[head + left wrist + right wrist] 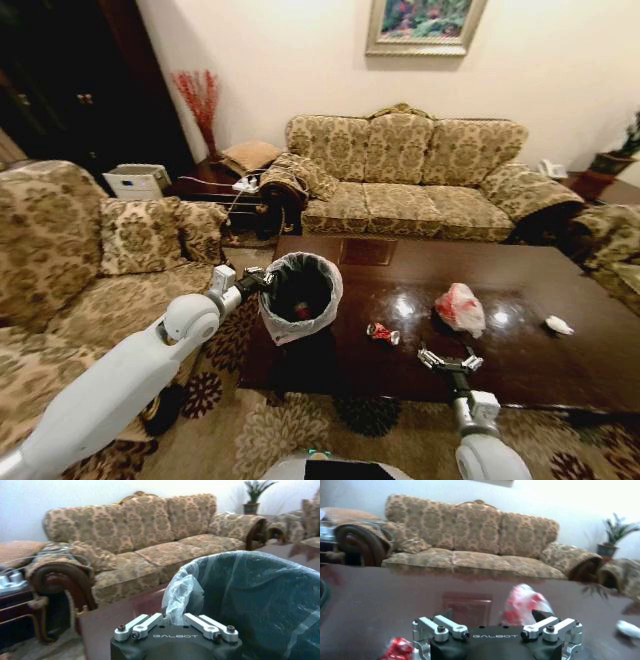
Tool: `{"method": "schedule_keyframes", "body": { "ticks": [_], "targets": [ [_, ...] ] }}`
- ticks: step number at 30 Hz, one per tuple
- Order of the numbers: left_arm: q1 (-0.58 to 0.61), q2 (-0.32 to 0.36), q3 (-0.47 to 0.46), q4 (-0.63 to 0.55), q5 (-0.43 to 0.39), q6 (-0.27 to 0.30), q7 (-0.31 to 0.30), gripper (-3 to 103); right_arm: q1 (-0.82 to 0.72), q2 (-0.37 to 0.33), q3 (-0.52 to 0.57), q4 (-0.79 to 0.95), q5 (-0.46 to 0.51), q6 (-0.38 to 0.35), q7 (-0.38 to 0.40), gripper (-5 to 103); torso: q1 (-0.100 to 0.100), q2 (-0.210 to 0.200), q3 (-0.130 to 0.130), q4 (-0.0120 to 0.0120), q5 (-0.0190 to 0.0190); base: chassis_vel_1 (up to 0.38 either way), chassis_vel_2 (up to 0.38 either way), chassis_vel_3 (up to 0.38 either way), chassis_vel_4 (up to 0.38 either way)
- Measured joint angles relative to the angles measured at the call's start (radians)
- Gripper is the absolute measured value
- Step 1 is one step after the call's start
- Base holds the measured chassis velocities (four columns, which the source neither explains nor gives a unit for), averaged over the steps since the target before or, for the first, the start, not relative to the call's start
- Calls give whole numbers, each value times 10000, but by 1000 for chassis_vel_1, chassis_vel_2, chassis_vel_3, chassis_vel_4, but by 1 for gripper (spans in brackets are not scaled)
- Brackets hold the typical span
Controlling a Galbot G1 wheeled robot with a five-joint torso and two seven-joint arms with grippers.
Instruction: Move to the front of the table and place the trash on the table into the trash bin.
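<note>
- The left gripper (pixel 262 281) is at the left of centre in the head view, and its fingers are pinched together on the translucent grey-white liner of the small round dark trash bin (pixel 325 300), at the bin's left rim. The bin is tilted, with its mouth turned toward the camera.
- In the left wrist view the crumpled plastic of the liner comes up between the closed fingers (pixel 150 621), and the bin wall (pixel 250 592) rises just behind.
- Something small and red lies at the bottom of the bin; I cannot tell what it is.
- The right gripper (pixel 449 360) is at the lower centre-right, above the large dark glossy wooden table (pixel 560 375), with its fingers spread apart and holding nothing.
- Just beyond it lies the pink-white plastic bag bundle (pixel 460 308). The small red-white crushed can (pixel 381 333) is to the left, between the bundle and the bin. The small white paper wad (pixel 558 324) lies well apart at the right.
- In the right wrist view the bundle (pixel 522 602) stands between the open fingers but farther away, and the can (pixel 397 654) is in the lower left corner.
- I judge that the step in hand is picking up the bundle. To do it well, the gripper should go forward and low, close on the thick middle of the soft plastic, and not scrape the table top.
- The left arm should keep the bin steady, because a thin liner can slip or tear.
- The table top is shiny and reflects the lamps, with a square inlay (pixel 365 251) at the far edge. Patterned gold-brown sofas (pixel 400 170) stand behind and at the left, on a flowered rug (pixel 300 430).
</note>
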Motion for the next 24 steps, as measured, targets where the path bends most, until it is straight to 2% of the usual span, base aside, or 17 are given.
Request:
{"method": "schedule_keyframes", "body": {
  "ticks": [4,7,10,12,15,24],
  "targets": [
    [49,-41,5,45,0,-206,-41,3,281,-35,81,-441,583,99,-582,100,-9,6,-4,0,0,-70,-124,-112,-69],
    [80,-51,2,48,-40,-281,-134,3,1034,-258,-112,-1361,1476,213,-1394,100,-7,7,-3,-6,-1,-87,-105,-88,-74],
    [96,-44,-14,31,-55,-288,-169,3,1379,-406,-317,-1812,1649,216,-1650,100,-4,6,-1,-6,3,-52,-70,-48,-43],
    [159,-9,-94,5,-60,-309,-232,3,2060,-755,-756,-2697,1730,186,-2051,100,3,5,0,5,1,0,0,0,0],
    [311,21,-260,-68,-59,-313,-263,3,2855,-1208,-1503,-3385,1919,209,-2151,100,2,5,0,9,4,0,0,0,0],
    [754,20,-637,-122,-46,-314,-317,3,4007,-1793,-2835,-3935,2320,46,-2717,100,-1,5,0,3,-1,0,0,0,0]
  ]
}}
